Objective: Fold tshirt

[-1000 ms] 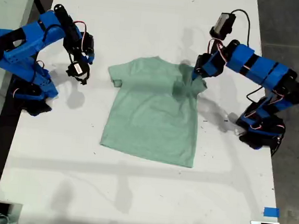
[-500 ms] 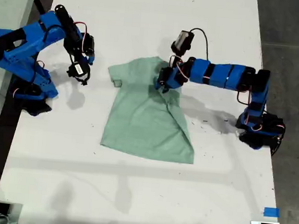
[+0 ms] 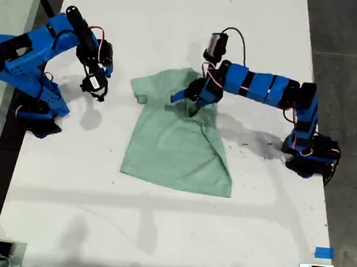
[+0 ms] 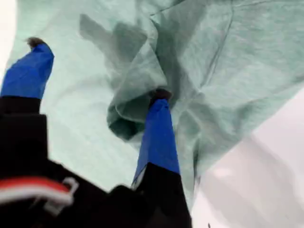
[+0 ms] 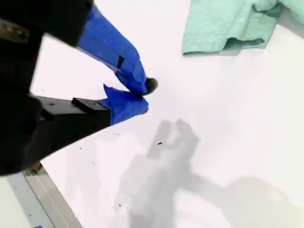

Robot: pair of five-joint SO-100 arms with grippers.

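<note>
1. My second gripper (image 3: 94, 83): at the exterior view's left, raised over bare table (image 3: 157, 231), well apart from the garment. In its own wrist view the blue-taped fingertips (image 5: 135, 90) meet, closed on nothing; one short sleeve shows at the frame's far edge.

2. The tshirt (image 3: 171, 145): pale mint green, lying mid-table. The sleeve toward the exterior view's left is flat and spread. The side toward the exterior view's right is drawn inward over the chest, giving a slanted edge running down to the hem corner. The hem is flat.

3. My first gripper (image 3: 187, 100): reached in from the exterior view's right, over the shirt's upper chest just below the collar. In its wrist view the jaws stand spread; one taped finger (image 4: 159, 137) lies against a bunched fold of cloth (image 4: 137, 95), and the other finger (image 4: 28, 71) is well clear of it. Nothing is clamped.

4. Hazards, as judgement:
- Snag: the bunched cloth seems to rest on the one finger, so lifting away could drag the fold back open.
- Crooked crease: the folded side runs at a slant and is rumpled near the collar, so a later fold would likely lock that in.
- Uneven halves: the opposite sleeve is not yet folded, and a mismatched fold would leave it lopsided.
</note>
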